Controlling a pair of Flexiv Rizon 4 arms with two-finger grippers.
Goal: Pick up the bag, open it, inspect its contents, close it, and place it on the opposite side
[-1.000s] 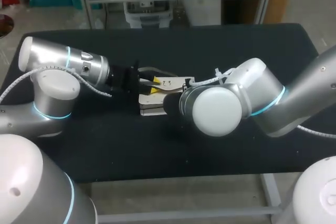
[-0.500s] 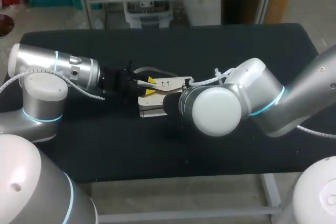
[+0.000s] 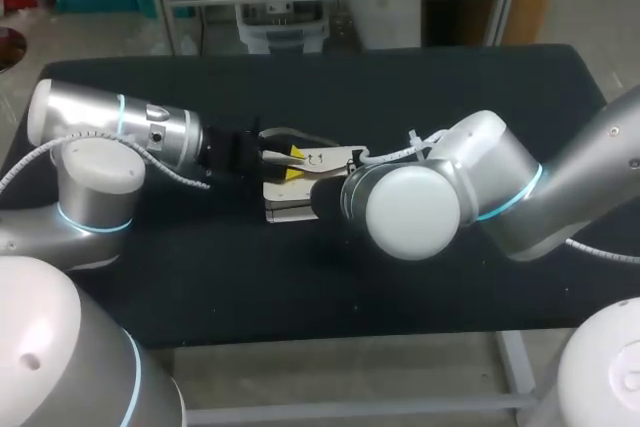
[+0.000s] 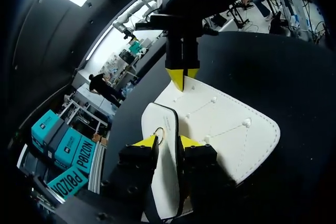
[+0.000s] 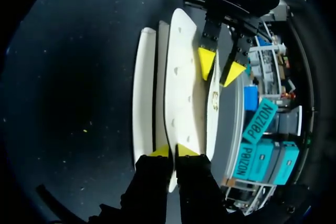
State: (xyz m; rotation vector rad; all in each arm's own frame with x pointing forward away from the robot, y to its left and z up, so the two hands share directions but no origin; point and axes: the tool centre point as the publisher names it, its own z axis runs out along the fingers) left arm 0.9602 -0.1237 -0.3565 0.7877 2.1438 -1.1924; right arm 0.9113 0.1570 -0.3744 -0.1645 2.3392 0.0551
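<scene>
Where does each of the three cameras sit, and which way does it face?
Head view: above, behind the robot, facing down at the table; left arm and right arm show.
Left wrist view: on that wrist, facing past the left gripper at the bag.
Right wrist view: likewise, past the right gripper.
Shared: bag, both grippers.

This is a robotics lab or test cell, and the bench setup shows it. Two silver-grey jointed arms, the left arm (image 3: 110, 127) and the right arm (image 3: 500, 192), have glowing blue rings at their joints and come in from either side of a plain black-topped table (image 3: 420, 87) on a bare pale metal frame. White cabling (image 3: 392, 154) runs loosely along the outside of the arms.
</scene>
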